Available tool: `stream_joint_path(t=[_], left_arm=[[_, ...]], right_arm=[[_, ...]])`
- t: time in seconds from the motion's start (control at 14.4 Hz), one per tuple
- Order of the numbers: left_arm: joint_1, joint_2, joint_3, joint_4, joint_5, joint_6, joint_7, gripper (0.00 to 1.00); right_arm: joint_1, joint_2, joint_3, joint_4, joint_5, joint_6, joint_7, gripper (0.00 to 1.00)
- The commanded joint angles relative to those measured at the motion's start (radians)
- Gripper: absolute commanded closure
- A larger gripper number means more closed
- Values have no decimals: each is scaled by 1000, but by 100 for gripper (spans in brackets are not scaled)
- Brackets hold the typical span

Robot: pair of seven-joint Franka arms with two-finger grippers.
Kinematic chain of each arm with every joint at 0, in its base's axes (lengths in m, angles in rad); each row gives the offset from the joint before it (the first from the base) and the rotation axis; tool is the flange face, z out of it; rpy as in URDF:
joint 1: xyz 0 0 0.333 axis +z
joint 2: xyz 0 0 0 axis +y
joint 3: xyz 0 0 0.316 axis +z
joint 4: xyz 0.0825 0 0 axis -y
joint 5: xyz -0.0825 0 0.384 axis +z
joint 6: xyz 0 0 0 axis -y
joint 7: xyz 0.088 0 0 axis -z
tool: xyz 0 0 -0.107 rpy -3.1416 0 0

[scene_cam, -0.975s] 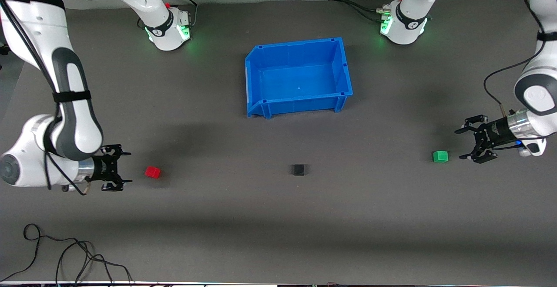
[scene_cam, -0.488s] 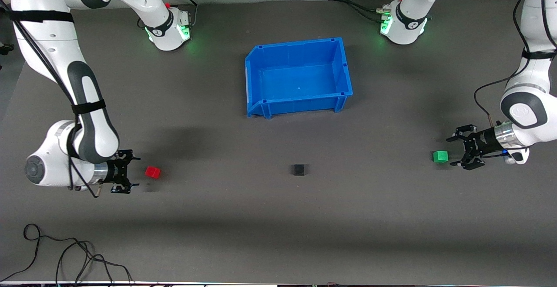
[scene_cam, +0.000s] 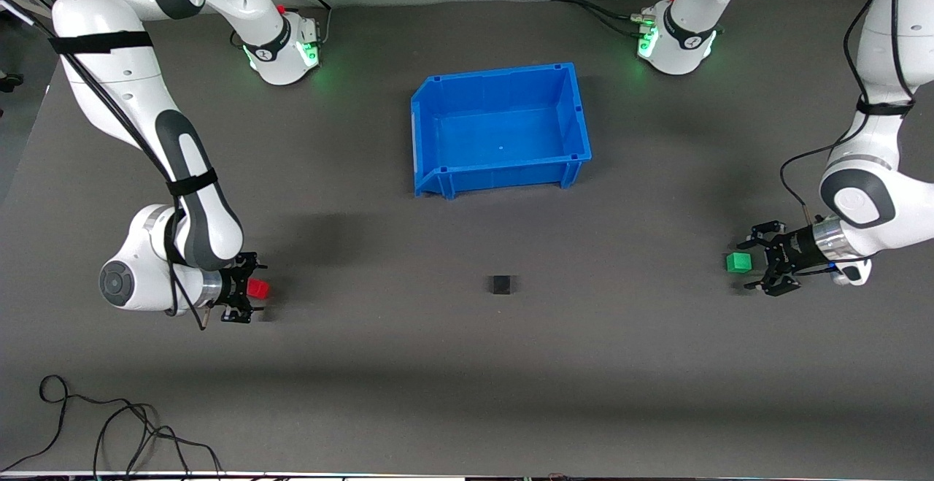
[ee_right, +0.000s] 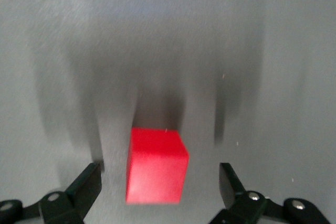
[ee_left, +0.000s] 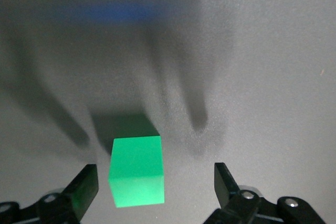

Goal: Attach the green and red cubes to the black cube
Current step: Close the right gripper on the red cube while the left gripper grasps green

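- Left gripper [scene_cam: 759, 260] low, fingers wide, flanking green cube [scene_cam: 738, 262].
- Right gripper [scene_cam: 248, 293] low, fingers wide, flanking red cube [scene_cam: 257, 289].
- Black cube [scene_cam: 500, 285] sits between them, well apart.

Left hand [scene_cam: 759, 262], right hand [scene_cam: 248, 295] agape
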Motion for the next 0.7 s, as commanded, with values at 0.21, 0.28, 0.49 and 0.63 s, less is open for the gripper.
stream_joint_path(t=[0.21, 0.28, 0.49, 0.63], left_arm=[[5, 0, 11, 13, -13, -20, 14, 56], [5, 0, 11, 15, -13, -20, 14, 59], [5, -12, 12, 24, -7, -23, -4, 78], [-1, -26, 12, 32, -6, -32, -12, 78]], right_arm=[[-6, -6, -10, -20, 5, 24, -27, 1], [-6, -6, -10, -26, 5, 30, -27, 1], [-5, -6, -10, -33, 5, 47, -29, 6], [-8, -6, -11, -35, -6, 47, -44, 18]])
